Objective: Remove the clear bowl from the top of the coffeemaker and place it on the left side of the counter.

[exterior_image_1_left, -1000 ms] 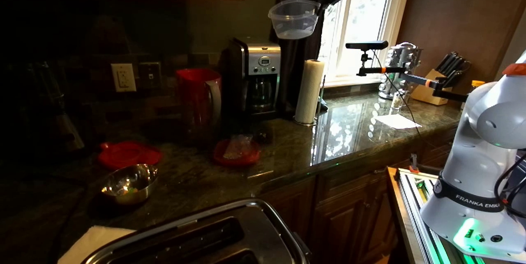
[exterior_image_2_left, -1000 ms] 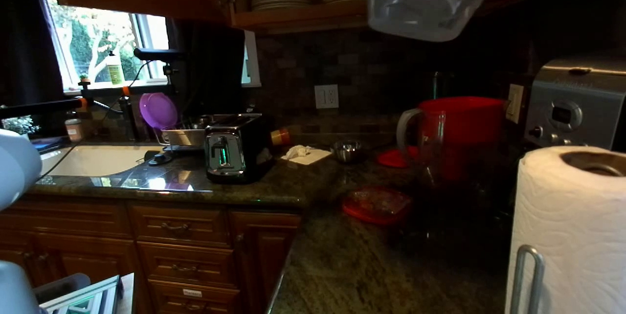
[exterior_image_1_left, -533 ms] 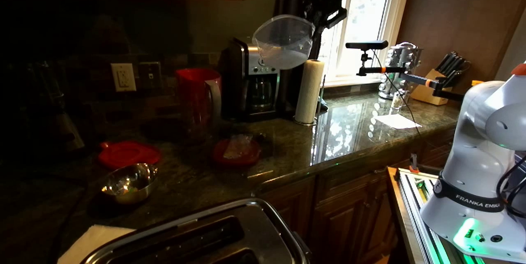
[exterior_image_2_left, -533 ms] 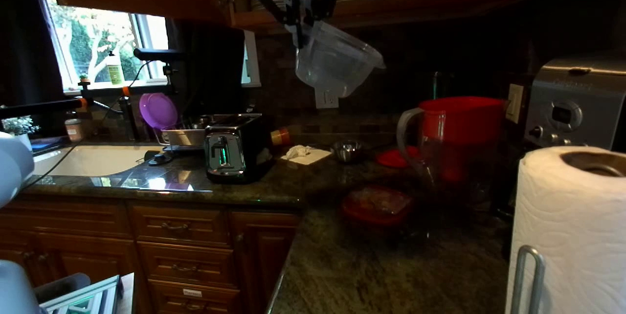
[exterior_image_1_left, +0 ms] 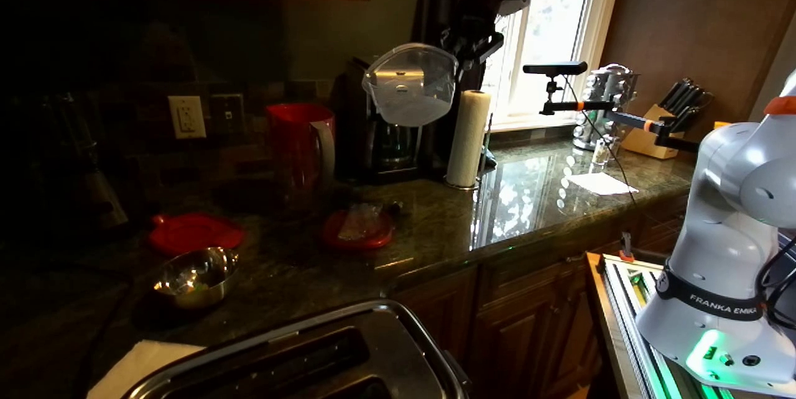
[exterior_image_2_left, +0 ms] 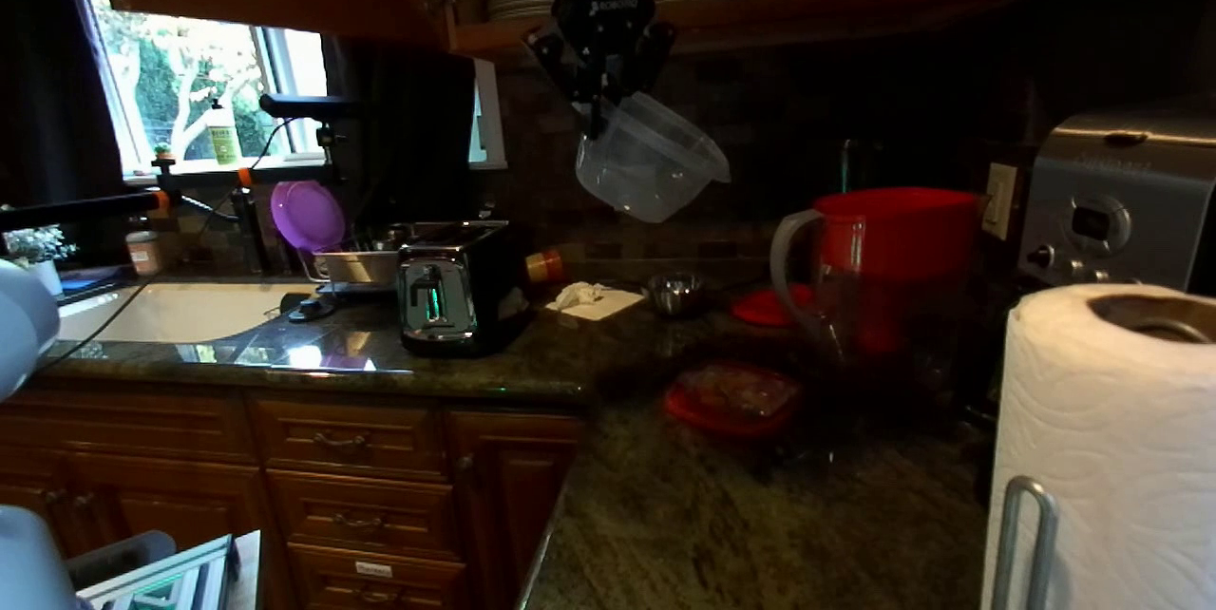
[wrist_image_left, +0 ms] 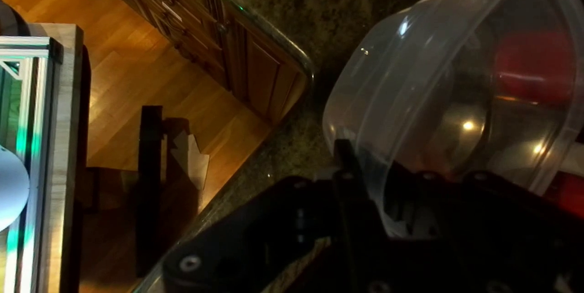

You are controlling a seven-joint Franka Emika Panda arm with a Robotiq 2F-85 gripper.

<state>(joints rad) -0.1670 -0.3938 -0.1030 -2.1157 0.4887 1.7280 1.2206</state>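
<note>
Tool (exterior_image_2_left: 602, 114): clamped on the side wall of the clear bowl (exterior_image_2_left: 655, 168); the wrist view shows one jaw outside the wall and one inside. The clear bowl is suspended at the upper centre of an exterior view, tilted, rim sloping down to the right, well apart from the tabletop (exterior_image_2_left: 760, 534). Coffeemaker (exterior_image_2_left: 1121, 197): upright at the right edge of the same frame, partly hidden by the paper towel roll (exterior_image_2_left: 1102, 448). Red pitcher (exterior_image_2_left: 893, 258): between the clear bowl and the coffeemaker in that frame. In an exterior view, the metal bowl (exterior_image_1_left: 196, 281) rests at the lower left, and the coffeemaker's upper front shows through the clear bowl at the upper centre.
</note>
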